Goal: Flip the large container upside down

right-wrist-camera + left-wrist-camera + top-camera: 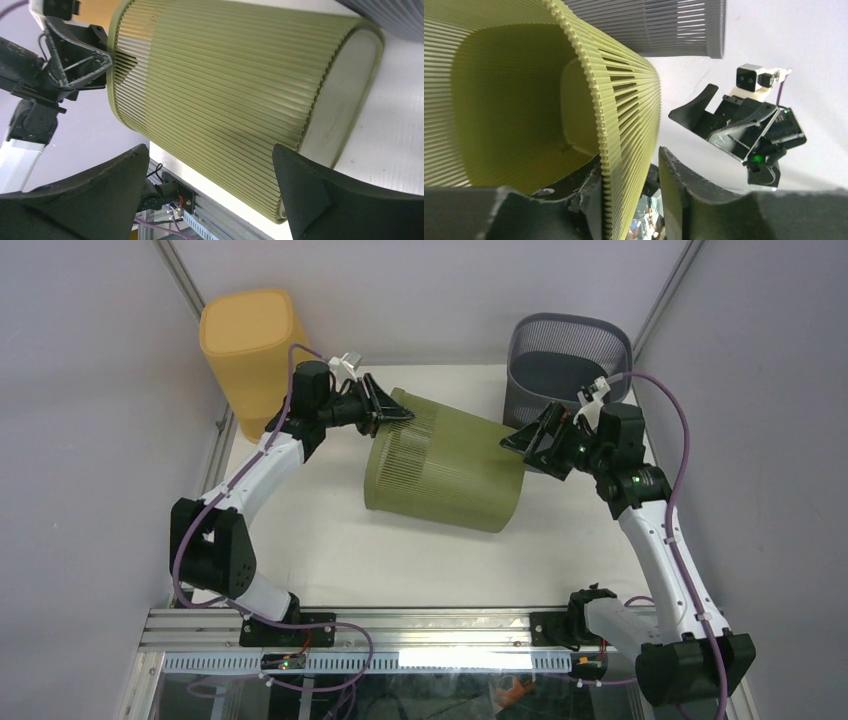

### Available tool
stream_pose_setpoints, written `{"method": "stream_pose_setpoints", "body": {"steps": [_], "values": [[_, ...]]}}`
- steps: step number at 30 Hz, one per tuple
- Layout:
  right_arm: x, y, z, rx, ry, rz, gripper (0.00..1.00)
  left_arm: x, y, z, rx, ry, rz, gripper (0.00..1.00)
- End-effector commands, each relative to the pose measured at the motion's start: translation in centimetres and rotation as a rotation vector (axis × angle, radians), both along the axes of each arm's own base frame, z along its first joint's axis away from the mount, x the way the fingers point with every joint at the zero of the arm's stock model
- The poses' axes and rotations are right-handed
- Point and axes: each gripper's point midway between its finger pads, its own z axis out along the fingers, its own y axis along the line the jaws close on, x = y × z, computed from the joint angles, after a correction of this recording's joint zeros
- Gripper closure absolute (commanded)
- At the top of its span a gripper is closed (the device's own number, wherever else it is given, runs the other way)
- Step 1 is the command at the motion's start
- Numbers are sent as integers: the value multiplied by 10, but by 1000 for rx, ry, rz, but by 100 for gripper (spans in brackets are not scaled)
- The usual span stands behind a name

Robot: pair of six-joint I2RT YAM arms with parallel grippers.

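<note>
The large container (445, 465), a green ribbed bin, sits at the centre of the desk (400, 560), tipped over with its mouth toward the left of the frame and its closed base toward the right. The left gripper (385, 410) has one finger inside the mouth and one outside, narrowed onto the rim wall at its upper left corner. The right gripper (530, 445) is spread wide just beside the base end, and I see no contact there.

The main risk, as I judge it, is that single pinch on a thin, flexible rim. As the bin swings over, its weight could twist it out of the fingers, or the wall could buckle, leaving it to roll on its side. If the right gripper pushes the smooth base off-centre, the bin may slide across the desk rather than pivot.

Space is tight. A yellow container (250, 345) stands at the upper left, close behind the left arm, and a grey mesh basket (565, 355) at the upper right sits near the base end. Either could be knocked by a wide swing.
</note>
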Motion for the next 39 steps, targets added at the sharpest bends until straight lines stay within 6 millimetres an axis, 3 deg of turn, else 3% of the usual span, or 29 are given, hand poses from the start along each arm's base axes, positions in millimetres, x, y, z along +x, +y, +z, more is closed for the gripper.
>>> {"method": "stream_pose_setpoints", "body": {"steps": [1, 5, 9, 10, 16, 22, 26, 30, 34, 39], "values": [[0, -2, 2, 54, -20, -60, 3, 6, -10, 17, 80, -122, -33, 55], [-6, -5, -5, 42, -5, -70, 3, 18, -3, 10, 202, -151, -4, 30], [-8, -9, -9, 26, 4, -88, 3, 32, 19, 2, 388, -179, 69, 3], [-9, -10, -8, 21, -1, -95, 3, 36, 24, 4, 423, -198, 89, 1], [-9, -13, -9, 2, -3, -106, 3, 47, 55, 15, 596, -256, 193, 1], [-8, -11, -17, 11, 17, -97, 3, 37, 71, 56, 604, -338, 282, 1], [-8, -6, -19, 36, 28, -72, 3, 20, 65, 83, 540, -389, 261, 1], [-8, 0, -16, 69, 27, -44, 3, -15, 38, 101, 400, -429, 103, 1], [-8, 4, -9, 90, 8, -25, 3, -30, 23, 83, 364, -405, 10, 1], [-9, 13, 8, 154, -16, 18, 3, -18, 35, 39, 464, -284, 78, 1]]}}
